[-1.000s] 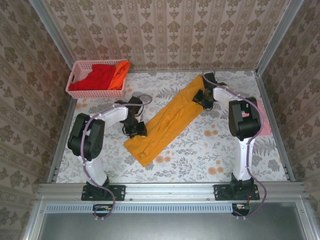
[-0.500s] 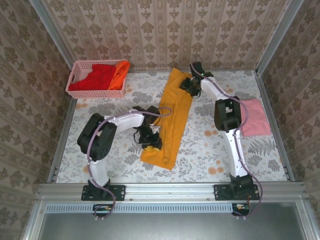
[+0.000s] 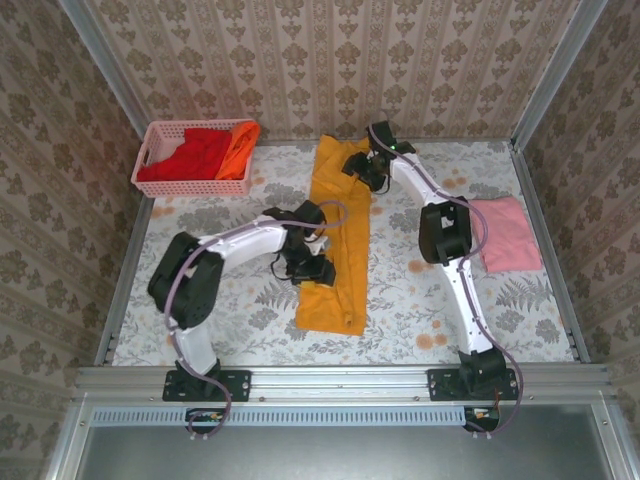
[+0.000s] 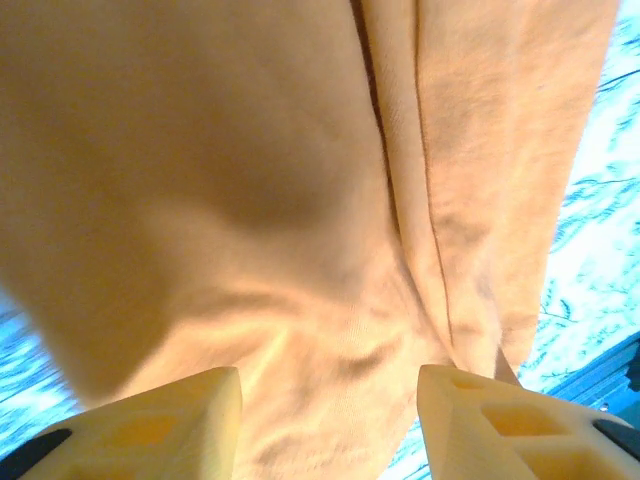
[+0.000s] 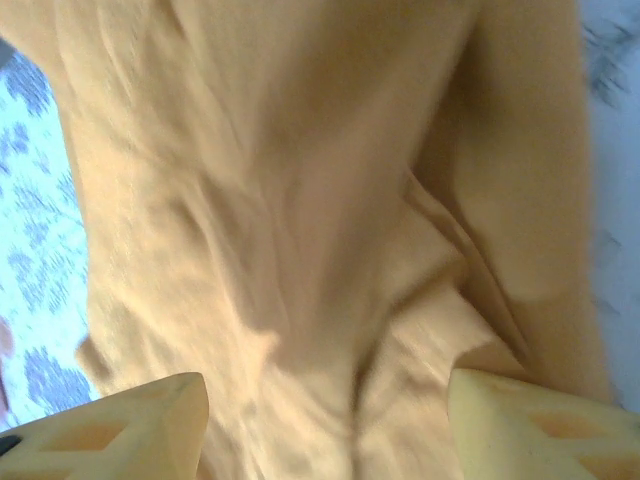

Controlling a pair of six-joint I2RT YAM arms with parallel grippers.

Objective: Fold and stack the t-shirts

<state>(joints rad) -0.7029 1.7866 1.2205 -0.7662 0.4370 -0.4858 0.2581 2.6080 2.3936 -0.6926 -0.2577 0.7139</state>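
**Item 1: left fingers** (image 4: 150,425). Mine. They stand parted, clasping nothing. They hang just above the golden-yellow soft cloth t-shirt (image 4: 250,200). A lengthwise crease runs down to the finger on the right of the wrist view.

**Item 2: right fingers** (image 5: 110,420). Also parted and empty. They sit low over rumpled yellow cloth at the shirt's far end (image 3: 362,165).

**Item 3: the golden-yellow t-shirt** (image 3: 345,245). It is folded into a long narrow strip and lies flat on the floral-patterned surface (image 3: 420,300). It runs from near to far through the middle. My left fingers (image 3: 310,268) are over its left edge, partway along.

**Item 4: pale pink cloth t-shirt** (image 3: 505,232). Flat at the right edge, well apart from the strip.

**Item 5: pink plastic lattice basket** (image 3: 145,160). Far left corner. It holds a red cloth t-shirt (image 3: 195,155) and a bright orange cloth t-shirt (image 3: 238,148).

**Hazards, as I judge them:**
- My fingers sit so close to the cloth that a lift could snag a layer and pull the long fold open.
- The wrinkles at the far end could set into the crosswise fold and leave it lopsided.
- Pinching only the top layer for that fold would leave the under layer behind and skew the edges.
- A skewed bundle would stack poorly on the pink shirt.
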